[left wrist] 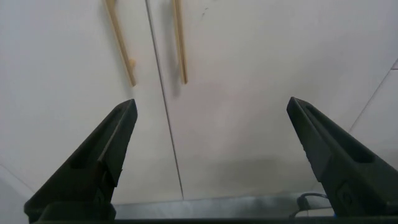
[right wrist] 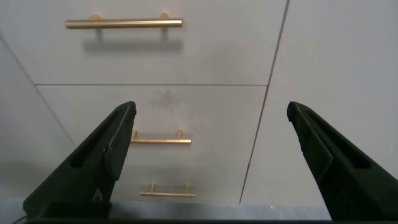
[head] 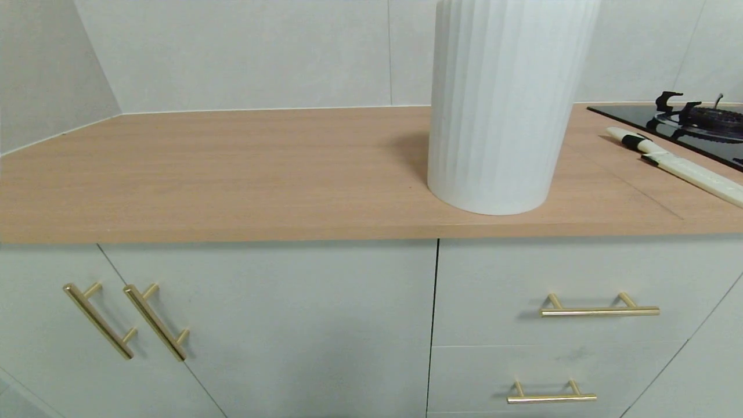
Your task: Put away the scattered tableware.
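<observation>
A cream knife (head: 676,165) with black bands on its handle lies on the wooden counter (head: 232,174) at the far right, beside the stove. A tall white ribbed container (head: 502,104) stands on the counter right of centre, near the front edge. My left gripper (left wrist: 211,109) is open and faces the pale cabinet doors (left wrist: 249,93) with two gold handles (left wrist: 180,40). My right gripper (right wrist: 211,112) is open too, facing the drawer fronts (right wrist: 161,106) with gold bar handles (right wrist: 124,23). Nothing is between either pair of fingers.
A black glass stove (head: 696,125) with a burner grate occupies the counter's back right corner. Below the counter, double doors (head: 261,325) are on the left and stacked drawers (head: 557,290) on the right. Tiled walls close the back and left.
</observation>
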`<state>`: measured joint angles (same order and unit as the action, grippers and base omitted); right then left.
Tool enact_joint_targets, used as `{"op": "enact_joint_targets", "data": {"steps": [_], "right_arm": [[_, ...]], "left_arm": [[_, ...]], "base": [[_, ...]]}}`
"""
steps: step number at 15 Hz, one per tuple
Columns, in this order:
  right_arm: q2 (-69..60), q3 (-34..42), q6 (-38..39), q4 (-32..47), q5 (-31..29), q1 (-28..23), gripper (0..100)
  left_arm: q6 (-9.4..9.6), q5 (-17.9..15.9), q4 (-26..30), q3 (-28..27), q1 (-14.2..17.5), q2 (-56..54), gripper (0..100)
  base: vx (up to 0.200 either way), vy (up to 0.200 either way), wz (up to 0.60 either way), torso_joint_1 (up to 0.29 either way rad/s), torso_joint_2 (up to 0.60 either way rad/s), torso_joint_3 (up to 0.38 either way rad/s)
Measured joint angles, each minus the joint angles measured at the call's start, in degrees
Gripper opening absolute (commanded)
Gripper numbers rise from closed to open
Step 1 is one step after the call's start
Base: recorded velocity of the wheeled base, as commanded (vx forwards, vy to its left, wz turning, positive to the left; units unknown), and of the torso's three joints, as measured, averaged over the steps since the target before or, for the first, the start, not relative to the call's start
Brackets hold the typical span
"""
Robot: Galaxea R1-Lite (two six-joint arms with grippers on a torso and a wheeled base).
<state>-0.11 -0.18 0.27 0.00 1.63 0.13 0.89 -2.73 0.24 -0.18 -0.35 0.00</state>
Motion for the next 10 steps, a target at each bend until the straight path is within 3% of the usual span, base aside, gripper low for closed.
{"op": "enact_joint_targets", "data": {"steps": [7, 10], "right_arm": [[0.0, 0.0, 0.0, 0.0, 0.0, 0.0, 100], [0.0, 0.0, 0.0, 0.0, 0.0, 0.0, 100]], "left_arm": [[0.0, 0.0, 0.0, 0.0, 0.0, 0.0, 100], [0.0, 0.0, 0.0, 0.0, 0.0, 0.0, 100]], "base": [[0.0, 0.0, 0.0, 0.0, 0.0, 0.0], [0.0, -0.2, 0.0, -0.002, 0.0, 0.001]]}}
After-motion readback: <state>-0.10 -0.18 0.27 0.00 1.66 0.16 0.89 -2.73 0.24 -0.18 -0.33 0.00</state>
